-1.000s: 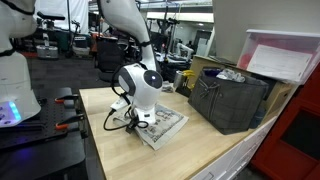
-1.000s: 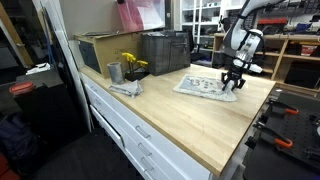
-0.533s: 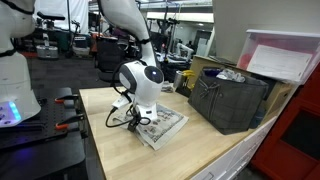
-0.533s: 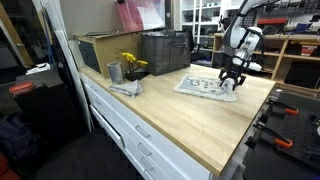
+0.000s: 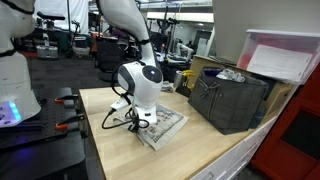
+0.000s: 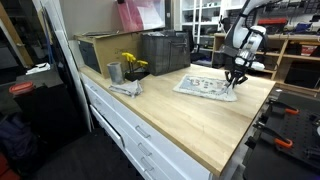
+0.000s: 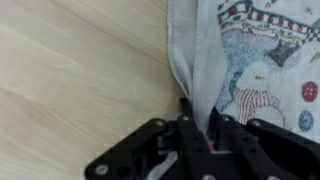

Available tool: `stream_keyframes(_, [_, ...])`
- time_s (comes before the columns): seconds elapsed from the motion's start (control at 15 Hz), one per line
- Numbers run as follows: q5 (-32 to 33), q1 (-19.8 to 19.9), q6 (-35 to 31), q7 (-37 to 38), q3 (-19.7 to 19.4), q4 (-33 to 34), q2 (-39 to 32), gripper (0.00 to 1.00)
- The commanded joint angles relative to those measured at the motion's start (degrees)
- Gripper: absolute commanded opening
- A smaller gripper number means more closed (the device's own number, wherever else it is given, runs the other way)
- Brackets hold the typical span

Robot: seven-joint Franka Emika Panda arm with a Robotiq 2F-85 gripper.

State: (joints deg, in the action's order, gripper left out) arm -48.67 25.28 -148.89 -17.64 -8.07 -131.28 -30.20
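We see a robotics lab: a wooden worktop (image 6: 190, 125) on white drawers (image 6: 130, 135), equipment shelves (image 6: 295, 50) at two o'clock, the robot's own base at nine.

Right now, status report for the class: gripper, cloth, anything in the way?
Gripper closing on cloth edge. Cloth flat on counter, print up. Crate stands apart; nothing in the way.

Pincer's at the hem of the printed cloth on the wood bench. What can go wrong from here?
1. The pincer seems to pinch only the bunched hem of the printed cloth. Such a thin bite may slip on a pull.
2. It sits right down on the wooden tabletop, so pressing lower could scrape it.
3. In an exterior view a black cable loops beside the cloth and might snag.
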Motion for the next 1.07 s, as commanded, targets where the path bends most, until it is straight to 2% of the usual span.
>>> stream_keyframes(0.0, [0.60, -1.25, -2.44, 2.36, -1.22, -1.89, 2.27, 0.00])
stream_keyframes(0.13, [2.50, -2.98, -3.84, 5.30, -2.38, -2.81, 3.53, 0.00])
stream_keyframes(0.27, [7.78, -6.56, -6.03, 11.57, -4.65, -3.99, 4.93, 0.01])
stream_keyframes(0.53, [24.96, -15.96, -7.21, 30.39, -11.05, -4.40, 7.03, 0.01])
stream_keyframes(0.73, [36.62, -21.53, -3.74, 42.36, -14.11, -0.57, 5.76, 0.01])
stream_keyframes(1.0, [42.87, -24.52, 4.12, 53.03, -14.04, 9.23, 0.81, 0.01])
